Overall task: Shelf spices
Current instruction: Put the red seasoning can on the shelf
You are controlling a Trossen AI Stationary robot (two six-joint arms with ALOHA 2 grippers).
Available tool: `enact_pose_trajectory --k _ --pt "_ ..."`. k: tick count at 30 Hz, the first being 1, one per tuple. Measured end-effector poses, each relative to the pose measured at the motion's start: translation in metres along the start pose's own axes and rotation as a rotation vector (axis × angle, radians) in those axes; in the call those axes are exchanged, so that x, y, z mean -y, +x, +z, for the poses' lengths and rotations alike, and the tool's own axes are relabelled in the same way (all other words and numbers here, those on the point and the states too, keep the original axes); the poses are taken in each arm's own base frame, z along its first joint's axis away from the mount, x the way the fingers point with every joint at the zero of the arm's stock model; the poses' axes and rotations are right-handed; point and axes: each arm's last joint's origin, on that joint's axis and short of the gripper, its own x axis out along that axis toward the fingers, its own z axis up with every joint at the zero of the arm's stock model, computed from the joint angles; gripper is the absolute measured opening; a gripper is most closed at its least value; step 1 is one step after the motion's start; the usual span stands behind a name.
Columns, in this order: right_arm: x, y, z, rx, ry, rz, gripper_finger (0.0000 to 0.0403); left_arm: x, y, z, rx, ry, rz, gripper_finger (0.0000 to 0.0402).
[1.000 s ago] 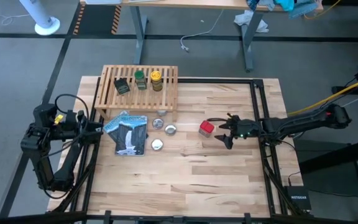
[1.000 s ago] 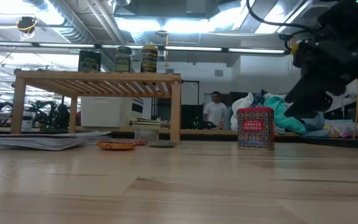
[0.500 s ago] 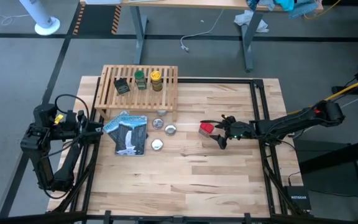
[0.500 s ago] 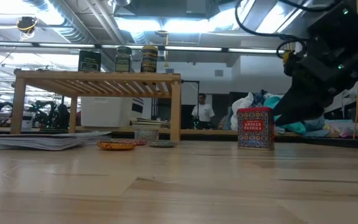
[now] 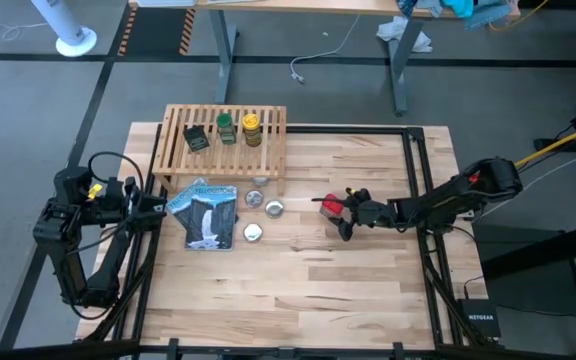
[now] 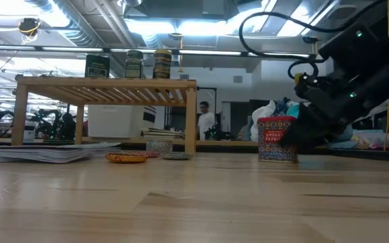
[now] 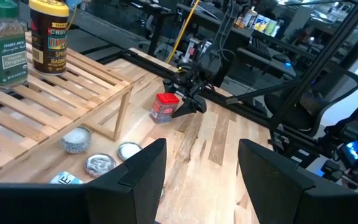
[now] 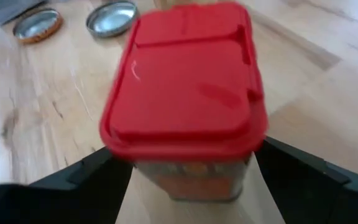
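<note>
Your right end effector [image 5: 340, 212], fingers spread, straddled the red boxy tin [image 5: 331, 206] beside the slatted light-wood shelf [image 5: 224, 147]; pinching it came next.

Both arms were dark, near-black, built of chunky jointed segments. The left arm [image 5: 80, 235], beside the butcher-block table [image 5: 298, 290], bore a small yellow tag near its upper joint, and a thin black cable arched in a loop above it. The right arm [image 5: 448, 200] was a slim dark link over the table, carrying a small red mark near its elbow. The left gripper [image 7: 194, 165] had two broad, flat, matte black fingers [image 7: 143, 167] with angular edges
</note>
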Motion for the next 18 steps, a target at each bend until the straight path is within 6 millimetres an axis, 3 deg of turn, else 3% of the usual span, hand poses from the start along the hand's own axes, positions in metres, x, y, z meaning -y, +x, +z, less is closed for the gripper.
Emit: enact_pose_trajectory --k 6,9,14,18 --pt "-0.005 0.004 0.009 0.074 -0.030 -0.042 0.0329 0.000 0.000 0.000 0.000 0.017 0.000 0.0194" --pt "-0.008 0.005 0.016 0.111 -0.075 -0.075 0.0298 0.000 0.000 0.000 0.000 0.017 0.000 0.0194" --pt "-0.008 0.006 0.017 0.115 -0.121 -0.094 0.0206 0.000 0.000 0.000 0.000 0.017 0.000 0.0194" --pt "-0.008 0.006 0.017 0.109 -0.125 -0.097 0.0202 0.000 0.000 0.000 0.000 0.017 0.000 0.0194"
